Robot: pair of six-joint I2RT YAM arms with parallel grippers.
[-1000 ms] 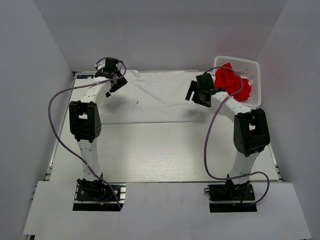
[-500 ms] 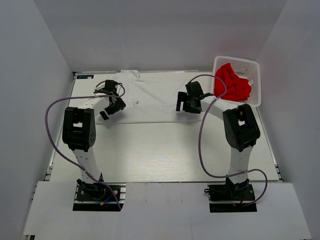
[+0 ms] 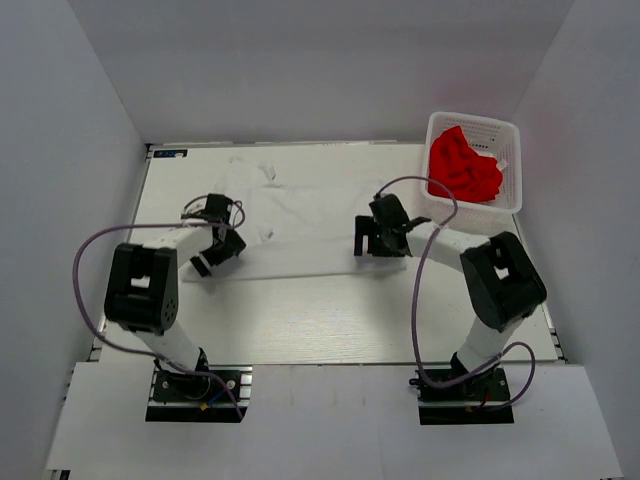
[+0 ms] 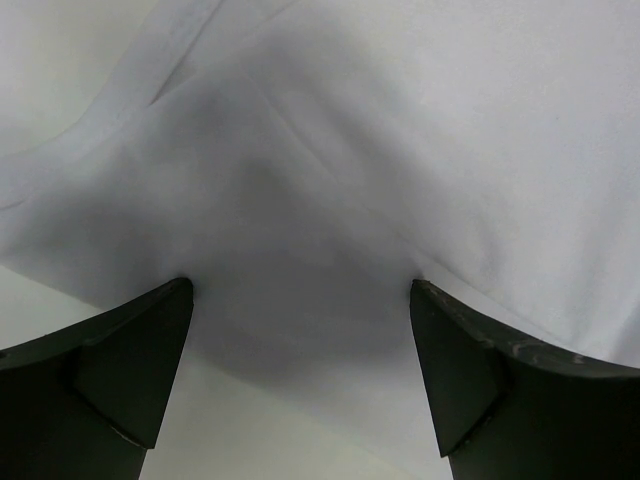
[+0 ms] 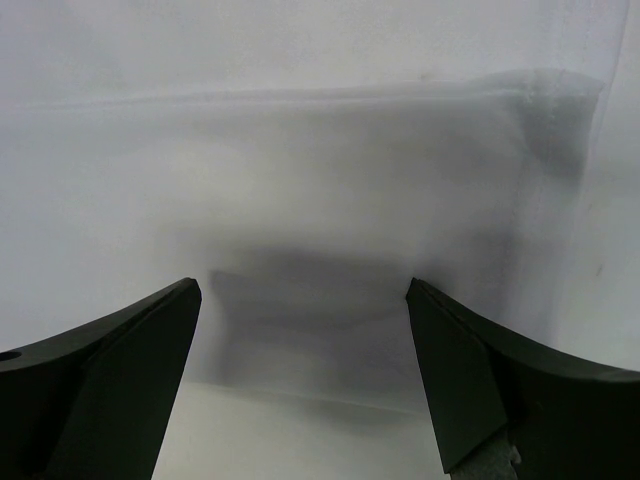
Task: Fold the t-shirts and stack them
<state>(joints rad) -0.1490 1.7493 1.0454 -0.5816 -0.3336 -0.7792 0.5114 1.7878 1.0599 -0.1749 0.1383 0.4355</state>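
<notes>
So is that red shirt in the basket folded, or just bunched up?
Bunched up. The red t-shirt lies in a lumpy, creased heap inside the white basket, with no flat layers or straight folded edges.

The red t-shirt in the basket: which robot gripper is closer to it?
Right. The right gripper hangs over the white t-shirt, near-left of the basket holding the red t-shirt; the left gripper is at the white t-shirt's near-left edge.

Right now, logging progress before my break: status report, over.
Both open: left hand, right hand, over near edge of white t-shirt. Shirt spread out, not yet folded. In the basket, red t-shirt, bunched. Nothing blocking the hands.
</notes>
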